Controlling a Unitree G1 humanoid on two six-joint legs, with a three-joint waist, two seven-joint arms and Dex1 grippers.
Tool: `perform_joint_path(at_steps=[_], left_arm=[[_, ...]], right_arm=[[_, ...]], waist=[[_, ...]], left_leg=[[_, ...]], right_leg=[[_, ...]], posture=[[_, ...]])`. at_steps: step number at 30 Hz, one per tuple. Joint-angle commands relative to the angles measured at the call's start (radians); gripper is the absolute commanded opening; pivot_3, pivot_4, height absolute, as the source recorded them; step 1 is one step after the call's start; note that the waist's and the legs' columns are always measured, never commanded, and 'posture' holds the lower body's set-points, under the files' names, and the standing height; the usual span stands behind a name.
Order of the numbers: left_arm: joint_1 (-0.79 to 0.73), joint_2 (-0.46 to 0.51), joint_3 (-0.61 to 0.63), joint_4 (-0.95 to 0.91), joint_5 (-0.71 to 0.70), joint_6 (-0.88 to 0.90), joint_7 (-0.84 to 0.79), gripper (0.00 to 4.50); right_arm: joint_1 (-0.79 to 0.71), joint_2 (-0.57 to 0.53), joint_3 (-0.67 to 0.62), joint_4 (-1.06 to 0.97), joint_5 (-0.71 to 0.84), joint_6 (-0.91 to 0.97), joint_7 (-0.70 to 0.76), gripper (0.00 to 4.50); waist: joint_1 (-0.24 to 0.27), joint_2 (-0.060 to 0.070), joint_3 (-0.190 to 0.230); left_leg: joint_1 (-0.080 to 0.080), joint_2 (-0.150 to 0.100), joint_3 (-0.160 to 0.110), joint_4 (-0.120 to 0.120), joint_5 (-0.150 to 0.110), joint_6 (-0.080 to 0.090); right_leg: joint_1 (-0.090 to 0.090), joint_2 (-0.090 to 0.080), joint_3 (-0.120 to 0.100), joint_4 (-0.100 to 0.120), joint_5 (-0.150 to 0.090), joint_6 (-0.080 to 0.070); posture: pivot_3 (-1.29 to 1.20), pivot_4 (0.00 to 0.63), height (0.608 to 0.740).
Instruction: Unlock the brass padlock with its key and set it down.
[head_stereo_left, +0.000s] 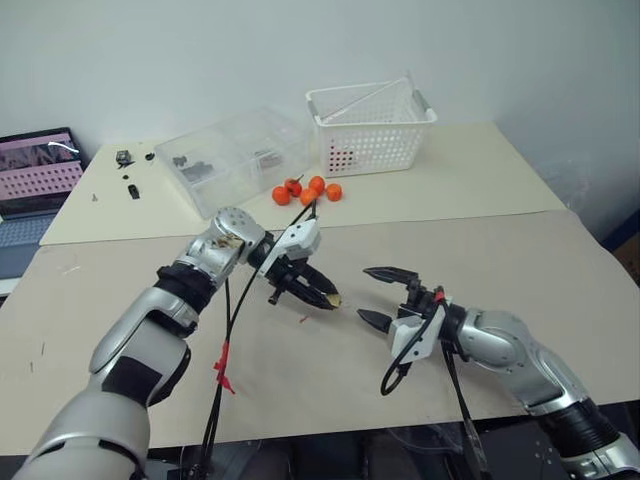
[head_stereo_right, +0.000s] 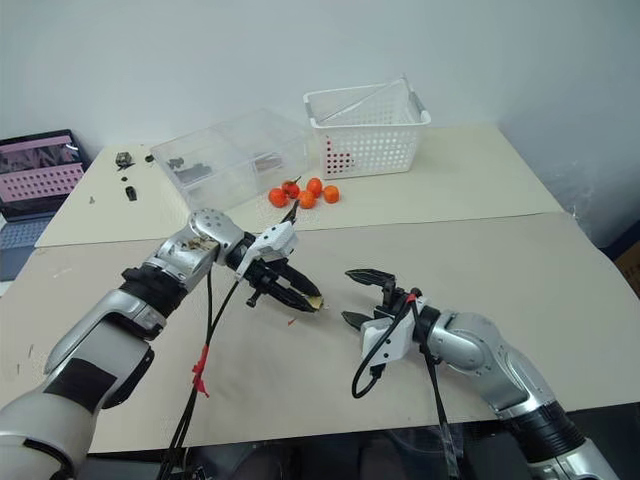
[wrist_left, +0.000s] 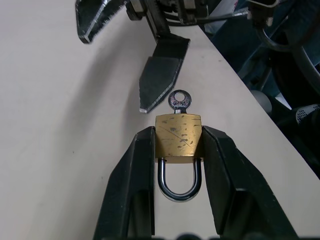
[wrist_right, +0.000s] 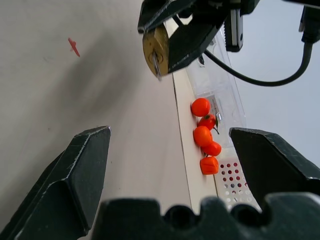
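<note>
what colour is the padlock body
Brass gold, scuffed; the brass padlock shows best in the left wrist view.

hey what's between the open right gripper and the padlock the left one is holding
Nothing but bare table. In the left eye view, open air separates the right gripper from the brass padlock, key inserted, in the left gripper.

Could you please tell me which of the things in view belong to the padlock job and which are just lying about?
Part of the job:
- brass padlock, clamped in the left hand
- key, sticking out of the padlock body
- right hand, open, facing the padlock

Just lying about:
- orange fruits
- white basket
- clear plastic box
- laptop
</note>
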Motion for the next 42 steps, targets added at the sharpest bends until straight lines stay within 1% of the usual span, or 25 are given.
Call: perform_joint_path(at_steps=[1, 4, 8, 11, 14, 17, 25, 32, 36, 42], left_arm=[[-0.046, -0.015, 0.008, 0.008, -0.007, -0.026, -0.005, 0.83], [-0.05, -0.028, 0.008, 0.007, -0.003, -0.034, -0.005, 0.83], [-0.052, -0.035, 0.004, 0.003, -0.005, -0.037, -0.005, 0.83], [-0.053, -0.033, -0.003, -0.009, -0.011, -0.032, -0.005, 0.83], [-0.053, -0.024, -0.017, -0.022, -0.015, -0.037, -0.005, 0.83], [-0.055, -0.017, -0.019, -0.026, -0.023, -0.031, -0.005, 0.83], [-0.039, 0.01, -0.03, -0.056, -0.037, -0.021, -0.005, 0.83], [-0.035, -0.005, -0.012, -0.069, -0.033, -0.014, -0.005, 0.83], [-0.043, -0.025, 0.006, -0.029, -0.007, -0.034, -0.005, 0.83], [-0.049, -0.029, 0.015, -0.007, 0.004, -0.042, -0.005, 0.83]], right_arm=[[0.008, 0.018, -0.013, -0.062, 0.03, 0.005, 0.011, 4.5], [0.027, 0.039, -0.023, -0.089, 0.024, 0.037, 0.009, 4.5], [0.031, 0.04, -0.038, -0.109, -0.018, 0.038, -0.008, 4.5], [0.036, 0.038, -0.047, -0.114, -0.035, 0.036, -0.015, 4.5], [0.046, 0.029, -0.057, -0.114, -0.038, 0.027, -0.02, 3.76], [0.066, 0.02, -0.07, -0.129, -0.035, 0.019, -0.018, 2.72], [0.129, 0.003, -0.104, -0.202, -0.018, 0.023, -0.006, 2.72], [0.145, 0.018, -0.112, -0.218, -0.016, 0.029, -0.014, 2.72], [0.137, 0.021, -0.111, -0.214, -0.012, 0.029, -0.011, 2.72], [0.139, 0.029, -0.107, -0.215, 0.001, 0.035, -0.006, 2.72]], waist=[[-0.002, 0.0, 0.0], [-0.007, 0.0, 0.0], [-0.011, 0.0, 0.0], [-0.011, 0.0, 0.0], [-0.01, 0.0, 0.0], [-0.01, 0.0, 0.0], [-0.01, 0.0, 0.0], [-0.009, 0.0, 0.0], [-0.009, 0.0, 0.0], [-0.01, 0.0, 0.0]], left_leg=[[0.0, 0.0, 0.0, 0.0, 0.0, 0.0], [0.0, 0.002, 0.0, 0.002, -0.002, 0.003], [0.0, 0.002, 0.0, 0.008, -0.006, 0.011], [0.0, 0.002, 0.0, 0.009, -0.007, 0.011], [0.0, 0.002, 0.0, 0.009, -0.007, 0.011], [0.0, 0.001, 0.001, 0.009, -0.007, 0.011], [0.0, 0.002, 0.001, 0.009, -0.008, 0.013], [0.0, 0.001, 0.002, 0.009, -0.008, 0.013], [0.0, 0.001, 0.002, 0.009, -0.008, 0.013], [0.0, 0.002, 0.003, 0.009, -0.008, 0.013]], right_leg=[[0.0, 0.0, 0.0, 0.0, 0.0, 0.0], [0.0, 0.002, 0.001, 0.0, 0.0, 0.0], [0.0, 0.004, 0.003, 0.001, 0.0, 0.0], [0.0, 0.004, 0.004, 0.001, 0.0, 0.0], [0.0, 0.004, 0.004, 0.001, 0.0, 0.0], [0.0, 0.004, 0.005, 0.001, 0.0, 0.0], [0.0, 0.004, 0.006, 0.001, 0.0, 0.0], [0.0, 0.004, 0.007, 0.001, 0.0, 0.0], [0.0, 0.004, 0.007, 0.001, 0.0, 0.0], [0.0, 0.005, 0.007, 0.001, 0.0, 0.0]], posture=[[0.0, 0.15, 0.74], [0.0, 0.15, 0.74], [0.0, 0.15, 0.74], [0.0, 0.15, 0.74], [0.0, 0.15, 0.74], [0.0, 0.15, 0.74], [0.0, 0.15, 0.74], [0.0, 0.15, 0.74], [0.0, 0.15, 0.74], [0.0, 0.15, 0.74]])
